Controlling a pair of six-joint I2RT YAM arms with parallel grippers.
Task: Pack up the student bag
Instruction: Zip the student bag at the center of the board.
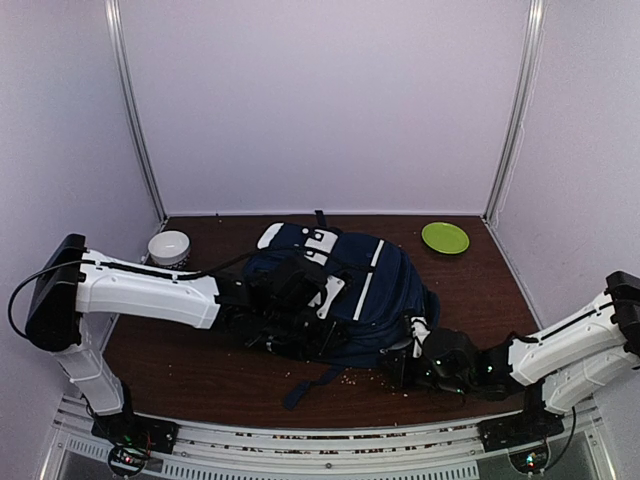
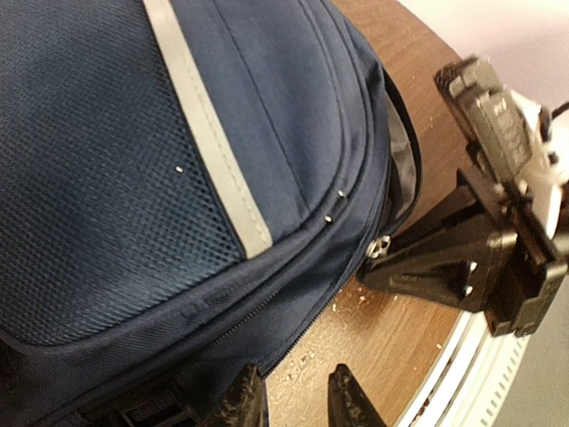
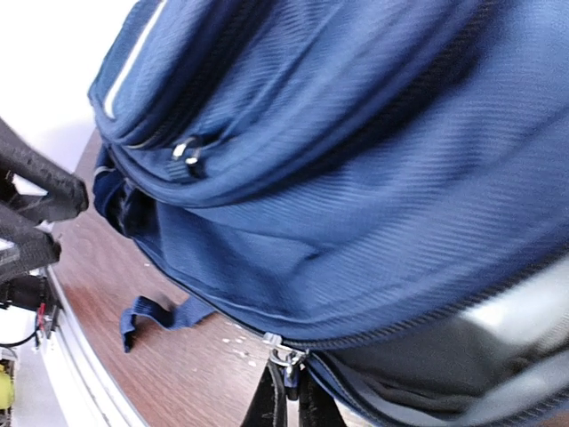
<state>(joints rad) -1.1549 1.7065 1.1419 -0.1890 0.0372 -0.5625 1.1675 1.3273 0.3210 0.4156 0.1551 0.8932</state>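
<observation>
The right gripper [image 3: 291, 396] is reaching in low from the side, fingers clenching the zipper pull [image 3: 283, 354] of the student bag [image 1: 370, 290], which is lying flat just beyond the fingertips. The left gripper [image 2: 293, 402] is hovering at the bag's near edge, fingers released, with bare table [image 2: 373, 347] showing between them. A loose strap [image 3: 160, 318] is trailing beside the right fingers. A white bowl [image 1: 169, 246] and a green plate [image 1: 445, 237] are sitting well beyond both grippers, on either side of the bag.

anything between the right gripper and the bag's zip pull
Nothing visible. The right gripper is shut right at the zip pull on the bag, apparently pinching its tab, with no object between them.
</observation>
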